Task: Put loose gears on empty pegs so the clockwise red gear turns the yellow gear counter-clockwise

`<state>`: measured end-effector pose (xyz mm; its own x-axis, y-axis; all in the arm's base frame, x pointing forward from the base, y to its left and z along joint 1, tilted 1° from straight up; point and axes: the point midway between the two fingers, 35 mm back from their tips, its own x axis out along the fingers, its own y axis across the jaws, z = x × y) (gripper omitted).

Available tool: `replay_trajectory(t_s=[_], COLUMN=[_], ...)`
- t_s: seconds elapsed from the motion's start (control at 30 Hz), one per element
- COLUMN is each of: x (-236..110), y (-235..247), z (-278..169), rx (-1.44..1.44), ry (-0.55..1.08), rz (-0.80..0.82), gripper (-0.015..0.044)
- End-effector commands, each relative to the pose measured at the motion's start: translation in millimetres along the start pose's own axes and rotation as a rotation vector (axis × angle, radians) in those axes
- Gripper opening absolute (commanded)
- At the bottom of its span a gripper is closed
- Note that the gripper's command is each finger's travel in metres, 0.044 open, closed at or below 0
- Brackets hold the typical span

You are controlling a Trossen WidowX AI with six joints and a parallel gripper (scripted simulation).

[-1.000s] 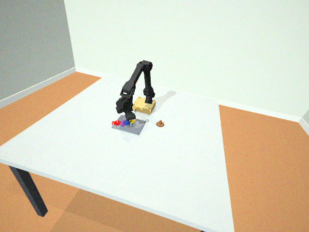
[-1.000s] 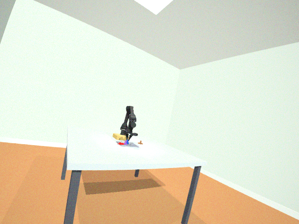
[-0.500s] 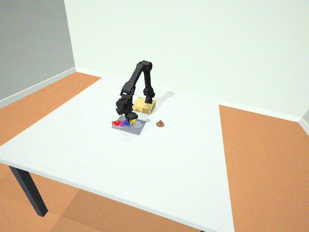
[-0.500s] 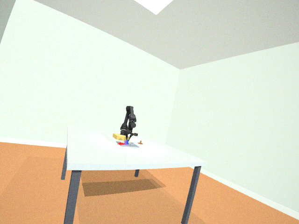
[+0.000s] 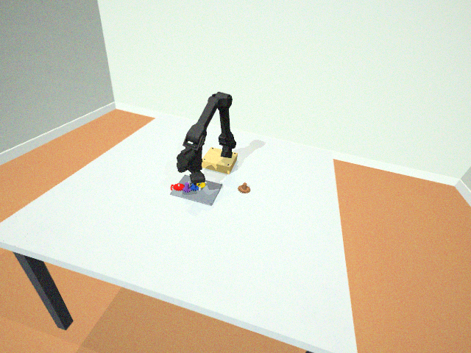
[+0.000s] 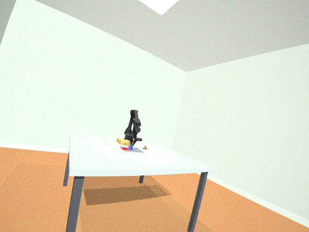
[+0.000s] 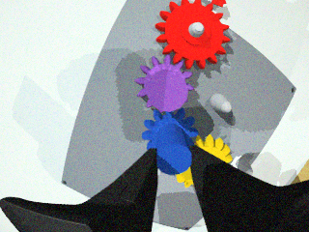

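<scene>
My gripper (image 7: 173,154) is shut on the knob of the blue gear (image 7: 169,132) (image 5: 194,187) (image 6: 131,147), low over the grey board (image 7: 92,150) (image 5: 207,198). The purple gear (image 7: 165,87) (image 5: 186,187) lies on the board between the red gear (image 7: 181,36) (image 5: 178,187) (image 6: 125,148) and the blue gear, its teeth close to both. The yellow gear (image 7: 214,147) (image 5: 201,184) is beside the blue gear, partly hidden by the gripper and the blue gear. Whether the blue gear sits flat cannot be told. An empty peg (image 7: 221,103) stands to the right of the purple gear.
A brown loose gear (image 5: 243,187) (image 6: 145,147) stands on the white table (image 5: 266,243) to the right of the board. The arm's yellow base block (image 5: 216,161) (image 6: 122,141) is behind the board. Part of the red arrow (image 7: 219,2) shows beside the red gear.
</scene>
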<state>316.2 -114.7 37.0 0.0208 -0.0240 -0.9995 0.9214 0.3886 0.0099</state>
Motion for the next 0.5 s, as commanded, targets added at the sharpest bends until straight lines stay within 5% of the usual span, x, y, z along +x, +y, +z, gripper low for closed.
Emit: replay_trajectory(t_s=[0.0,0.47], x=[1.5,3.7], y=[-0.8,-0.1], z=[-0.2,-0.8], rx=[0.104,-0.031], ry=[0.002,0.002], rz=[-0.002,-0.001], gripper=[0.0,0.0])
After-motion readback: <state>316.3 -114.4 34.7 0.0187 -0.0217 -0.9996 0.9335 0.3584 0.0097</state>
